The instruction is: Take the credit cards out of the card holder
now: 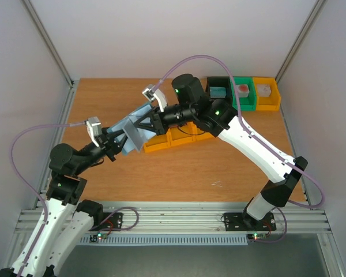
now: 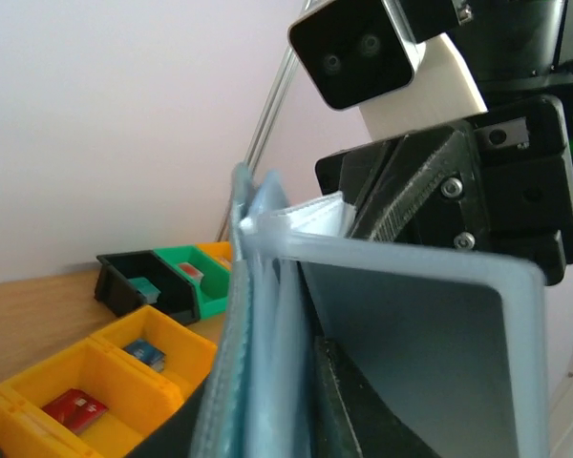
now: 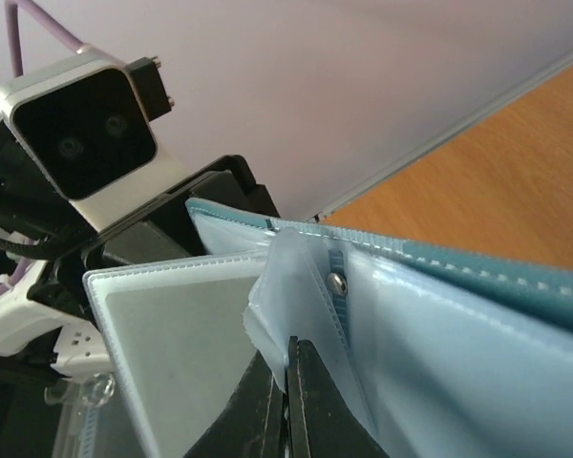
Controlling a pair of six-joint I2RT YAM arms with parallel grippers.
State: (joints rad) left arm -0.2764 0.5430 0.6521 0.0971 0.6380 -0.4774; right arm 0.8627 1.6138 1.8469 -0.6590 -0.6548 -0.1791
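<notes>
While the card holder hangs in the air between the two arms, over the table left of its middle and just off the left end of the row of yellow bins, the coming move turns on one clear sleeve. The right gripper has its fingers closed on a flap of clear plastic at the wallet's spine, so it carries the holder. The wallet's long axis runs from the left gripper up toward the right one, slanting from the near-left to the far-right of the table. One sleeve fans out toward the left arm with a dark grey card inside it, its free edge facing the left wrist camera. The left arm is the nearer one to that edge and, I judge, the one to draw the card out along the sleeve.

A red card and a blue card lie in two of the yellow bins, so the grey one looks like the last.

Whether the left jaws are gripping anything I cannot tell: the wallet fills the left wrist view and hides the fingertips, and from above they are too small to read
</notes>
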